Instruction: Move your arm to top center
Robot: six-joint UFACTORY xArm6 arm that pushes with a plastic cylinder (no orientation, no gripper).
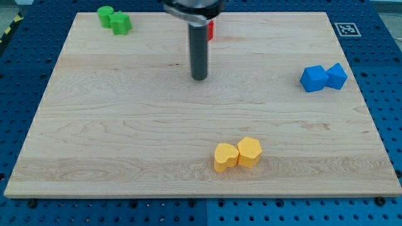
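Note:
My tip (199, 78) rests on the wooden board (125, 125) a little above its middle, near the view's top centre. The dark rod rises from it to the arm's head at the top edge. A red block (211, 29) sits just behind the rod at the top, mostly hidden, so its shape is unclear. Two green blocks (114, 19) lie together at the top left, far from the tip. Two blue blocks (323, 77) lie together at the right. Two yellow blocks (237, 154) lie together at the bottom centre, well below the tip.
The board lies on a blue perforated table (377, 125). A black-and-white marker tag (345, 29) sits at the board's top right corner. A yellow-black striped edge (7, 32) shows at the view's far top left.

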